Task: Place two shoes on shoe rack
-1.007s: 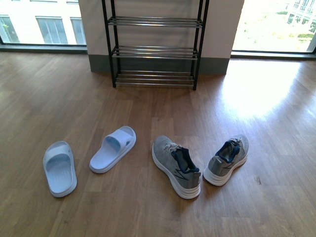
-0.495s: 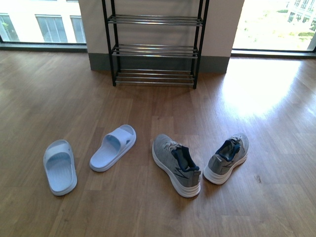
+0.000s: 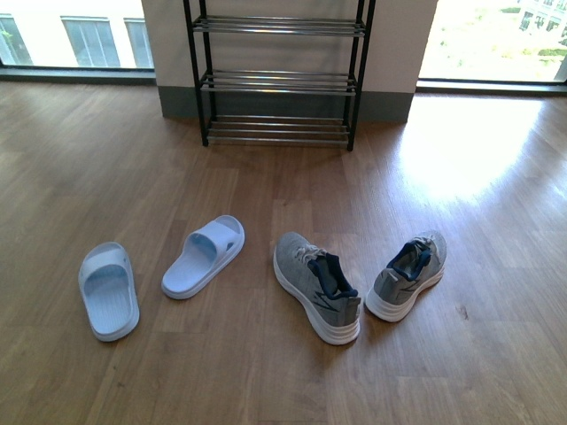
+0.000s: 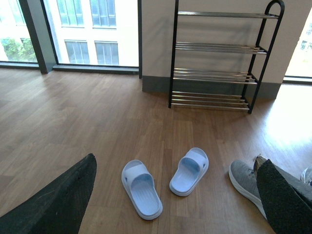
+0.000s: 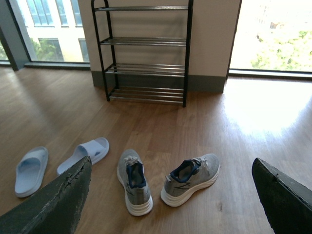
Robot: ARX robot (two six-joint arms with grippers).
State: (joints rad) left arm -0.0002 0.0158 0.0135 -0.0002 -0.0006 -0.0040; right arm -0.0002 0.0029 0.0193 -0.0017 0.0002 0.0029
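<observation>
left gripper (image 4: 175, 165), right gripper (image 5: 171, 165), jaws wide; two shoes (image 3: 316, 285) on floor (image 3: 266, 195)

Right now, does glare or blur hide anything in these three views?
Front view: sun glare whitens the floor right of the shoe rack; both sneakers are sharp. Right wrist view: same bright patch, window blown out. Left wrist view: glare on the floor at the right edge, slippers clear.
</observation>
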